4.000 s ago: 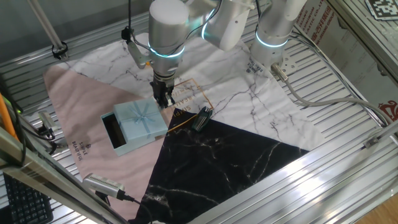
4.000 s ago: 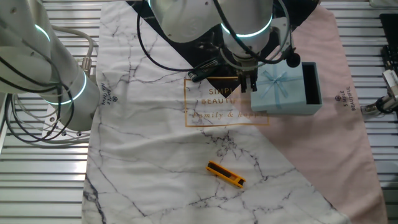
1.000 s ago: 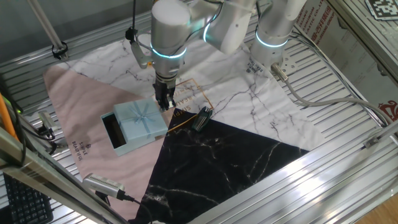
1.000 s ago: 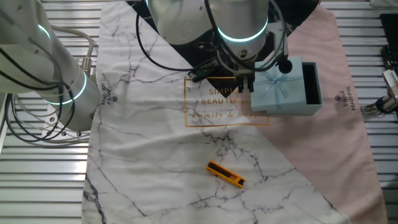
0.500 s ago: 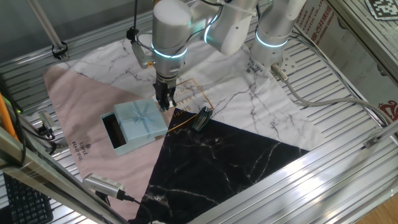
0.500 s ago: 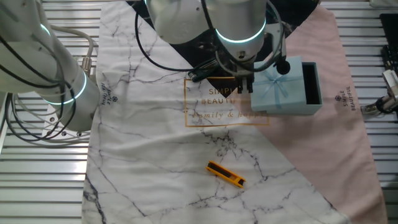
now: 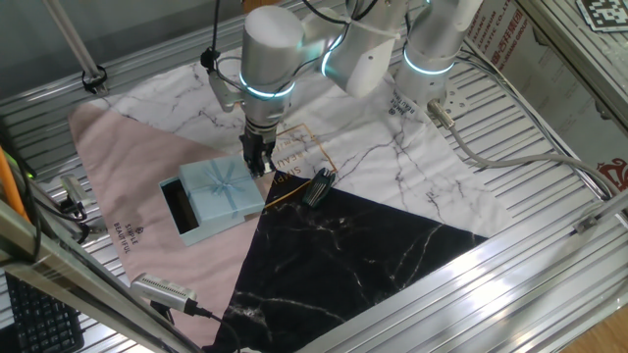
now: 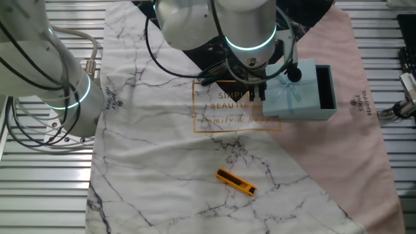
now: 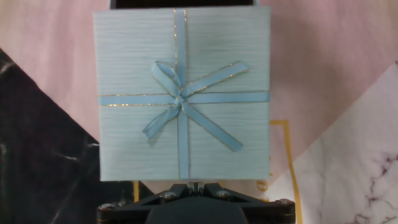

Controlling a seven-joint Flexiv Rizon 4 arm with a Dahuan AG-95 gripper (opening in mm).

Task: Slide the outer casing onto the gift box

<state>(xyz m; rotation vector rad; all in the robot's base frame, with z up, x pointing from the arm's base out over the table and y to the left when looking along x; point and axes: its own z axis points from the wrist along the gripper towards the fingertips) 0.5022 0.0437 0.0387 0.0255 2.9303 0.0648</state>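
The outer casing (image 7: 224,187), a pale blue square sleeve with a ribbon bow, lies on the pink cloth and fills the hand view (image 9: 180,93). It covers most of the gift box (image 7: 180,209), whose black inside sticks out at the sleeve's far end, also seen in the other fixed view (image 8: 325,88) and as a dark strip at the top of the hand view (image 9: 180,3). My gripper (image 7: 258,167) is shut and empty, its tips against or just behind the sleeve's near edge (image 9: 196,185), also in the other fixed view (image 8: 255,92).
A black comb-like object (image 7: 318,185) lies on the marble cloth right of the gripper. A yellow utility knife (image 8: 235,182) lies on the white marble cloth. Metal rails and cables ring the cloths. A second arm (image 8: 45,71) stands at the side.
The gripper has moved slightly down; the sleeve and tray look unmoved.
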